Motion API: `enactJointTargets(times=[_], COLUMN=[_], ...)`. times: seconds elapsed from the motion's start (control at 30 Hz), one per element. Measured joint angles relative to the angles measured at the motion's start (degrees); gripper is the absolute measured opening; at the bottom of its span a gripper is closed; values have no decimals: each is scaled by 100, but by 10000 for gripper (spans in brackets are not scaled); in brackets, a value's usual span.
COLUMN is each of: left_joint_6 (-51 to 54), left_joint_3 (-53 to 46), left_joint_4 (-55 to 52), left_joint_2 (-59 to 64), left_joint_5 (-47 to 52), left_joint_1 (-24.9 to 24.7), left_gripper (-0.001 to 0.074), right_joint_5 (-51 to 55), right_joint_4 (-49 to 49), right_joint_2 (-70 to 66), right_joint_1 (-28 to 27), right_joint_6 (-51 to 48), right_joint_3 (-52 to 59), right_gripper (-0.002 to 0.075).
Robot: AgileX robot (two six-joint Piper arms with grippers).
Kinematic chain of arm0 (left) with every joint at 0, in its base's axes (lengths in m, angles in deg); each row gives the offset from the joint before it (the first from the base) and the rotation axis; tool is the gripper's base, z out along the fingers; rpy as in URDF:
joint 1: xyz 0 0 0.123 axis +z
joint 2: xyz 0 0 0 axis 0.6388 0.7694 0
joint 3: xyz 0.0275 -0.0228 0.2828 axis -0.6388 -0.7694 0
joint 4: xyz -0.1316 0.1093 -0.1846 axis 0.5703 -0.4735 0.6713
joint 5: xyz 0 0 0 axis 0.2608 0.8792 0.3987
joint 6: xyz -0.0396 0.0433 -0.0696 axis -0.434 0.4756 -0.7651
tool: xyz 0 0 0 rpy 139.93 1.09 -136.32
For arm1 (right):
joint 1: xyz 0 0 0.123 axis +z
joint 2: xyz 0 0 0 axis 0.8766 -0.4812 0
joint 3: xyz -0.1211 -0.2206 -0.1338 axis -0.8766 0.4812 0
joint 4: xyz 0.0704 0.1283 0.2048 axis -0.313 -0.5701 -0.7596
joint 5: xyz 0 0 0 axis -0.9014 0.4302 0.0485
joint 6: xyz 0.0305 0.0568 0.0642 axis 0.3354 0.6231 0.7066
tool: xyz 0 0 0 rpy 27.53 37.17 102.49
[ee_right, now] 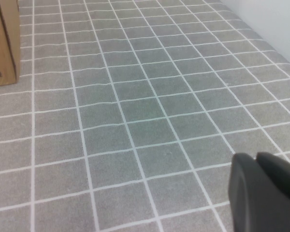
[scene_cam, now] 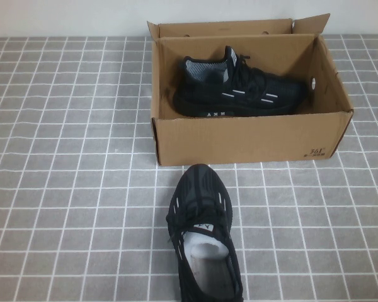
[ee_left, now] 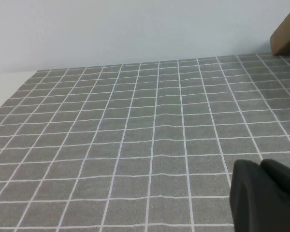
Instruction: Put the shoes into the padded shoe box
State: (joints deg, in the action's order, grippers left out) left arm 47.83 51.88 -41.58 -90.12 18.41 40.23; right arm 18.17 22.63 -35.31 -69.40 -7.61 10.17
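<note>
The brown cardboard shoe box (scene_cam: 239,139) stands open at the back middle of the table. One black sneaker (scene_cam: 239,93) sits upright inside it, toe to the right. The other black sneaker (scene_cam: 205,234) stands on the tiled cloth in front of the box, toe toward the box, heel cut off by the near edge. Neither arm shows in the high view. My left gripper (ee_left: 260,164) is shut and empty over bare cloth; a box corner (ee_left: 286,36) shows far off. My right gripper (ee_right: 257,157) is shut and empty, with the box corner (ee_right: 2,43) at a distance.
A grey cloth with a white grid (scene_cam: 69,189) covers the table. A white wall (ee_left: 135,29) runs along the far edge. Open cloth lies on both sides of the box and the loose sneaker.
</note>
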Motion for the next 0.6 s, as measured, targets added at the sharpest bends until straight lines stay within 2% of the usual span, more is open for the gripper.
enactJointTargets(times=[0.33, 0.6], left_joint_6=[0, 0], left_joint_3=[0, 0], left_joint_4=[0, 0], left_joint_2=[0, 0], left_joint_5=[-360, -1969], left_joint_1=[0, 0], left_gripper=[-4, -4], right_joint_5=[0, 0], right_joint_4=[0, 0], right_joint_2=[0, 0], right_joint_1=[0, 0], right_joint_6=[0, 0], right_joint_3=[0, 0], right_gripper=[-6, -6])
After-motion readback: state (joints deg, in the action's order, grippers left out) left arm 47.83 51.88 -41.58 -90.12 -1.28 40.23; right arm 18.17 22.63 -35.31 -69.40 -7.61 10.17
